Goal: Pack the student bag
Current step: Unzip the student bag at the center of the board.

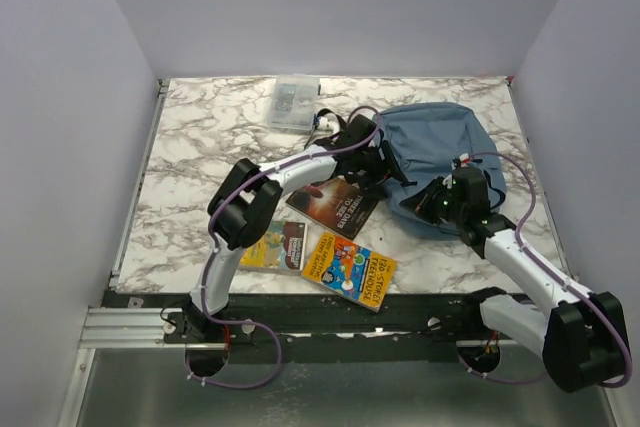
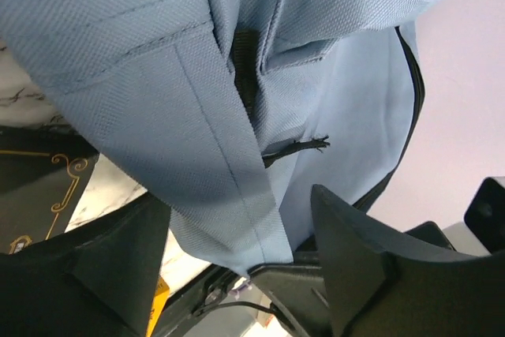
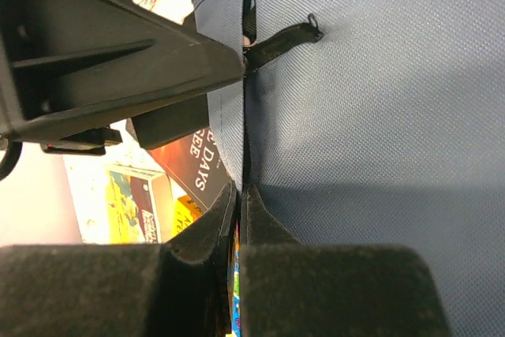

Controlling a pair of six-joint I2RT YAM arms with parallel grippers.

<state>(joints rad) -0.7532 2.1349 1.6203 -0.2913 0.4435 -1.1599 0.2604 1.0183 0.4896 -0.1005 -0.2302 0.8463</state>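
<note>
The dusty-blue student bag (image 1: 440,142) lies at the back right of the table. My left gripper (image 1: 368,162) is at its left edge. In the left wrist view the gripper (image 2: 237,199) stands open, with a hanging flap of the bag (image 2: 158,116) between the wide-apart jaws. My right gripper (image 1: 432,199) is at the bag's near edge. In the right wrist view the gripper (image 3: 241,191) is shut, pinching a fold of the bag (image 3: 379,116) below a black zip pull (image 3: 284,37).
A dark reddish book (image 1: 335,205) lies just left of the bag. A yellow book (image 1: 350,269) and a smaller yellow-and-brown book (image 1: 275,245) lie nearer the front edge. A small clear plastic box (image 1: 294,102) stands at the back.
</note>
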